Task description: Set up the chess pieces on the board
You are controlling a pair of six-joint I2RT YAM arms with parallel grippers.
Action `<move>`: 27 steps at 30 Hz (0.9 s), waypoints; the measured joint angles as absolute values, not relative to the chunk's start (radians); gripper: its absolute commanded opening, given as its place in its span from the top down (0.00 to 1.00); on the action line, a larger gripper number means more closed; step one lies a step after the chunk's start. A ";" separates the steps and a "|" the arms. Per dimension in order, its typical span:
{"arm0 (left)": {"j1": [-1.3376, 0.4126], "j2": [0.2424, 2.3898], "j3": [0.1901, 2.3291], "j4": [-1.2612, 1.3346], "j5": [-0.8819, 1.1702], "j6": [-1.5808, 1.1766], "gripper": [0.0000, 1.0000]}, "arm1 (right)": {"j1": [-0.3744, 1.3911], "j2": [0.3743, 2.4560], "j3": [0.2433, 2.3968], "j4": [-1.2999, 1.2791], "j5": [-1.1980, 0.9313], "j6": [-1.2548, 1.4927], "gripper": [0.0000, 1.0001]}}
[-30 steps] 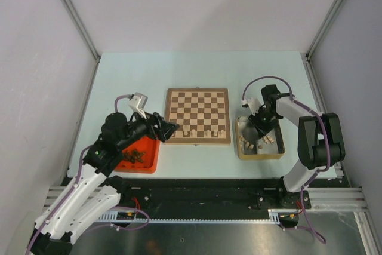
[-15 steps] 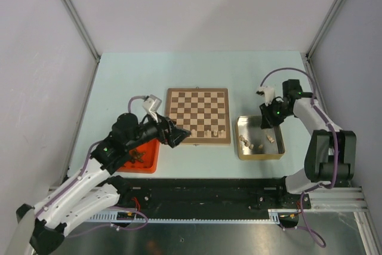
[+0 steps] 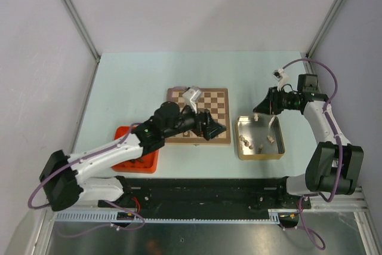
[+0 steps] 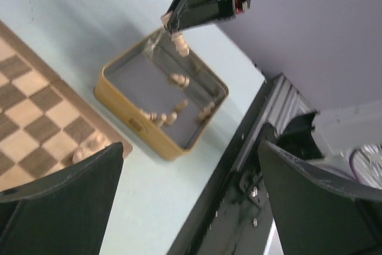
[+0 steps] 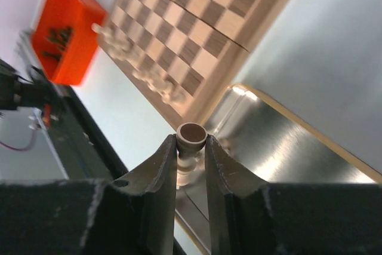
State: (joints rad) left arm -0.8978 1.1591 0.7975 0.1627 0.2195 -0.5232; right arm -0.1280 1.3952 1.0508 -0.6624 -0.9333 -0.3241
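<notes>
The pale blue table (image 3: 137,82) carries everything. The board (image 3: 215,103) lies flat at its middle, squared to the table's edges. Just beside the board's right edge, toward the table's near edge, sits the gold tin (image 3: 261,157). The red tray (image 3: 148,162) sits off the board's near left corner, partly under the left arm.

The left end effector (image 3: 216,128) hangs over the board's near right corner, its fingers spread wide with nothing between them. The right end effector (image 5: 191,147) is raised above the far edge of the tin, its fingers pressed onto a pale piece (image 5: 191,132) and pinching it by the stem, round base toward the wrist camera.

A row of pale pieces (image 5: 149,79) stands along the board's near edge. A few loose ones (image 4: 161,117) lie scattered on the tin's floor. Dark pieces (image 5: 59,34) sit heaped in the red tray, too blurred to tell apart.
</notes>
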 measured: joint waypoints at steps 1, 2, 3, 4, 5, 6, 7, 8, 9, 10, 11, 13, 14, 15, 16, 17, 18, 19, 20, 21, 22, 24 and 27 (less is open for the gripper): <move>-0.912 1.193 0.822 0.173 0.201 -0.526 0.01 | -0.130 1.395 1.051 -0.643 -0.955 -0.290 0.81; -0.925 1.240 0.860 0.184 0.174 -0.530 0.01 | -0.132 1.396 1.051 -0.616 -0.982 -0.244 0.81; -0.937 1.260 0.875 0.192 0.164 -0.533 0.01 | -0.134 1.397 1.051 -0.589 -1.008 -0.200 0.80; -0.947 1.285 0.895 0.196 0.149 -0.534 0.01 | -0.134 1.399 1.051 -0.564 -1.029 -0.157 0.80; -0.960 1.322 0.928 0.199 0.126 -0.535 0.01 | -0.134 1.403 1.051 -0.539 -1.048 -0.115 0.80; -0.973 1.361 0.960 0.206 0.110 -0.536 0.01 | -0.134 1.407 1.050 -0.512 -1.066 -0.071 0.79; -0.985 1.398 0.992 0.212 0.093 -0.539 0.01 | -0.134 1.411 1.048 -0.485 -1.080 -0.033 0.79; -0.995 1.434 1.021 0.216 0.078 -0.542 0.02 | -0.134 1.412 1.041 -0.455 -1.090 0.006 0.79; -1.003 1.467 1.047 0.220 0.067 -0.543 0.03 | -0.134 1.413 1.033 -0.431 -1.095 0.034 0.79; -1.008 1.494 1.066 0.221 0.057 -0.545 0.06 | -0.134 1.412 1.023 -0.406 -1.101 0.065 0.79; -1.014 1.525 1.091 0.223 0.046 -0.547 0.06 | -0.134 1.412 1.013 -0.382 -1.105 0.096 0.80; -1.022 1.583 1.133 0.223 0.020 -0.550 0.09 | -0.134 1.412 0.996 -0.347 -1.109 0.145 0.80; -1.025 1.607 1.152 0.223 0.009 -0.551 0.11 | -0.134 1.412 0.988 -0.330 -1.113 0.168 0.79; -1.027 1.631 1.169 0.223 -0.001 -0.551 0.13 | -0.134 1.412 0.984 -0.320 -1.113 0.182 0.80; -1.029 1.652 1.185 0.222 -0.009 -0.551 0.15 | -0.134 1.412 0.981 -0.310 -1.116 0.192 0.80; -1.031 1.671 1.201 0.220 -0.021 -0.550 0.17 | -0.134 1.412 0.978 -0.302 -1.118 0.204 0.80; -1.032 1.689 1.218 0.219 -0.031 -0.550 0.19 | -0.134 1.412 0.977 -0.295 -1.120 0.213 0.80; -1.034 1.707 1.236 0.216 -0.041 -0.550 0.20 | -0.134 1.412 0.975 -0.289 -1.122 0.222 0.80; -1.035 1.723 1.254 0.213 -0.053 -0.549 0.22 | -0.134 1.412 0.974 -0.284 -1.126 0.229 0.80; -1.037 1.738 1.272 0.209 -0.063 -0.548 0.24 | -0.134 1.412 0.973 -0.279 -1.128 0.234 0.80; -1.038 1.751 1.289 0.202 -0.074 -0.544 0.26 | -0.134 1.412 0.973 -0.276 -1.132 0.237 0.80; -1.040 1.776 1.321 0.190 -0.095 -0.539 0.31 | -0.134 1.412 0.971 -0.270 -1.138 0.243 0.80; -1.040 1.804 1.359 0.168 -0.116 -0.524 0.37 | -0.134 1.412 0.970 -0.267 -1.146 0.252 0.80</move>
